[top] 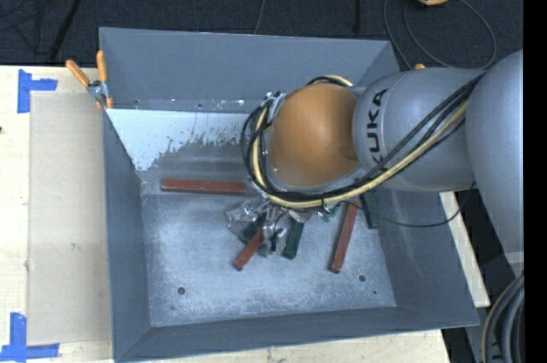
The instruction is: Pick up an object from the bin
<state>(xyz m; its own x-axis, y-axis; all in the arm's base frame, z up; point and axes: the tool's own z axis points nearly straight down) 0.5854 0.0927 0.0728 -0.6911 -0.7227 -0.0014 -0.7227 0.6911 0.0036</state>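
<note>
I see gripper [267, 229] low on mid-bin clutter; red-brown stick [247, 253] runs diagonally out to its lower-left, dark green piece [291, 242] just beside. Opening: can't tell.

Grey arm [444, 126] reaching in from the right, wrist [376, 131] turned steeply downward, rounded orange cover [312, 137] on the wrist facing the camera, black and yellow cables [255, 149] looped around its rim, hand [267, 226] low beneath, largely hidden by the cover

One marking legible: KUKA lettering [373, 133], black capitals, running vertically on grey arm housing [427, 139], just beside orange wrist cover [312, 139].
</note>
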